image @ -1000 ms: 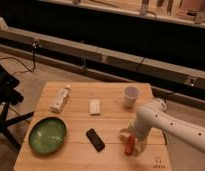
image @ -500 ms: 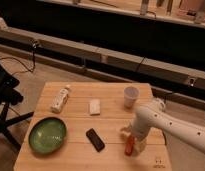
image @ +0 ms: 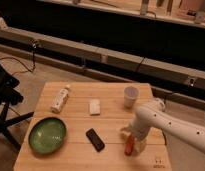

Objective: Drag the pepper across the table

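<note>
The plank tabletop (image: pixel 71 158) stood before a dark ledge (image: pixel 116 52) and cables (image: pixel 13 62). The pepper (image: pixel 129 148) lay right of the phone (image: pixel 95 139), the gripper (image: pixel 133 142) just over it; its grip could not be told.

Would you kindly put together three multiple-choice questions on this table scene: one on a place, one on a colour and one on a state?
1. Where is the pepper?
A. on the floor
B. on the table, right of the black slab, at the gripper
C. held high in the air

2. What colour is the bowl?
A. blue
B. white
C. green

3. How is the white bottle placed?
A. lying on its side
B. standing upright
C. hanging from the arm

Answers:
1 B: the orange-red pepper lies on the planks by the gripper, near the front right edge.
2 C: its inside is plainly green.
3 A: its whole length rests flat on the wood.
</note>
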Robot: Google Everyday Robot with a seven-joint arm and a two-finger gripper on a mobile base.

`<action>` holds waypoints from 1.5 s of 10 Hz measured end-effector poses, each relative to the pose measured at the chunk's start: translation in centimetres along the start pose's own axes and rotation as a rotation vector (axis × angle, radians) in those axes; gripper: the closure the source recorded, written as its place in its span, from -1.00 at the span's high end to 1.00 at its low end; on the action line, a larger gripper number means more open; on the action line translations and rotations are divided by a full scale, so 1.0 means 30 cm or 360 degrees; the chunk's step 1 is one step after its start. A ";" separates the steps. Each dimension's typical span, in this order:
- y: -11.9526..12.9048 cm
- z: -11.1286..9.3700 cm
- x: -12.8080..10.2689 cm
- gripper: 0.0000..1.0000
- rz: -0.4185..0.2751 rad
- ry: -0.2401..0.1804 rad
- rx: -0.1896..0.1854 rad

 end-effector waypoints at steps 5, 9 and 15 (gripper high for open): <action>0.014 0.017 0.024 0.60 -0.0071 0.0040 -0.0015; 0.028 0.060 0.043 0.60 -0.0054 0.0026 -0.0049; 0.028 0.081 0.033 -0.49 -0.0084 0.0007 -0.0024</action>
